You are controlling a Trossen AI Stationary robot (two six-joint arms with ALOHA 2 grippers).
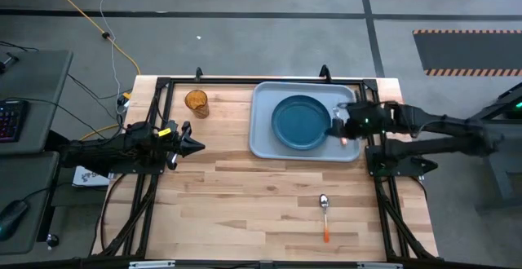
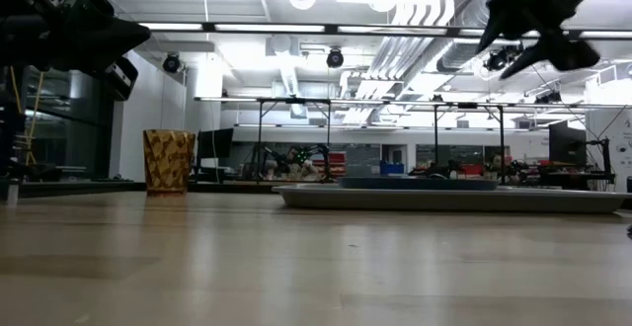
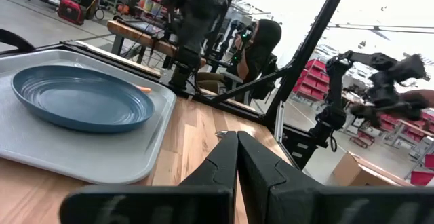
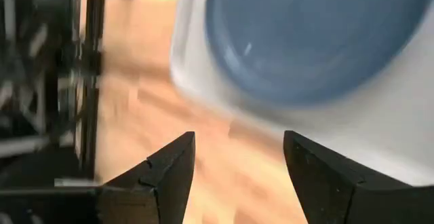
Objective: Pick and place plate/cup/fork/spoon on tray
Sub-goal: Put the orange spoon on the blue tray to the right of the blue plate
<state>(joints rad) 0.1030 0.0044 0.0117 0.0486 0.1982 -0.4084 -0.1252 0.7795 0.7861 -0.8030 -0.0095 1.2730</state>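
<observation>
The dark teal plate (image 1: 300, 122) lies on the light grey-blue tray (image 1: 263, 143) at the far right of the table. My right gripper (image 1: 338, 124) hangs open and empty above the tray's right part, beside the plate (image 4: 312, 34). A small orange piece (image 3: 144, 88), probably the fork's handle, lies on the tray past the plate; the rest is hidden. The amber cup (image 1: 196, 102) stands upright on the table left of the tray. The spoon (image 1: 325, 212) lies near the front edge. My left gripper (image 1: 192, 145) is shut and empty at the table's left.
Bare wood lies between the tray and the spoon and across the table's middle. A black frame runs along the table's far and side edges (image 1: 245, 80). A person sits beyond the table in the left wrist view (image 3: 261, 47).
</observation>
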